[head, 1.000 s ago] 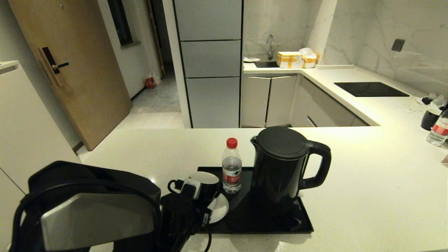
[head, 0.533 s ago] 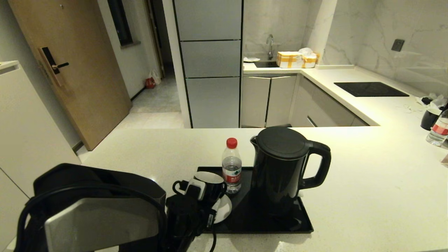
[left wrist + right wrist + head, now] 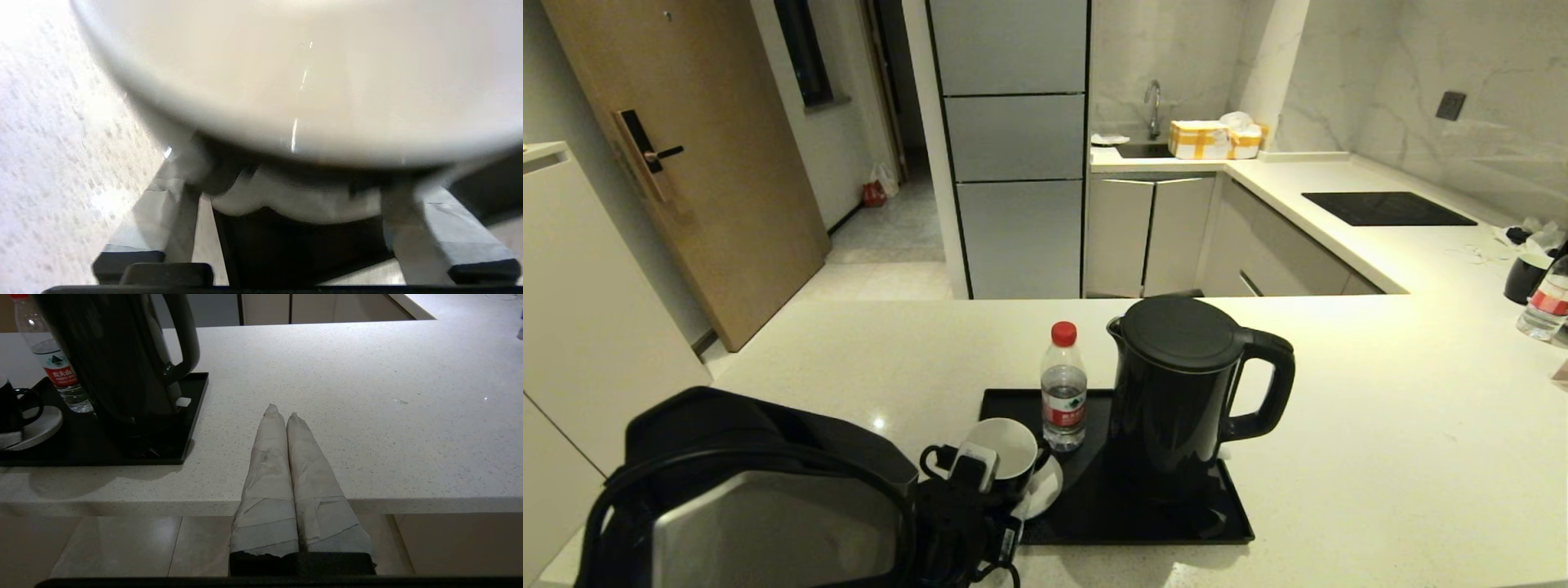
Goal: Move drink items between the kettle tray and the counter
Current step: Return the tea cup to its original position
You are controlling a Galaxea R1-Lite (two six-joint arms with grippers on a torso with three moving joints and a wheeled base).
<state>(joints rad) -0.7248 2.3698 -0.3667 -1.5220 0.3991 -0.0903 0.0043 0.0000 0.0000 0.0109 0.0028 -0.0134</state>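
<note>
Counter [image 3: 1339, 425]: one kettle tray [image 3: 1143, 523] near its front edge carrying one kettle [image 3: 1176, 392] on the right half, one bottle [image 3: 1063, 392] at the back-left, one mug [image 3: 1005, 449] on one saucer [image 3: 1045, 490] at the front-left corner; open counter to the tray's right and behind. Left gripper [image 3: 976, 469] reaches in from the front-left, jaws spread wide around the mug; grip contact unclear. Right gripper [image 3: 285, 414] parked level at the front counter edge, right of the tray, fingers pressed together, empty.
</note>
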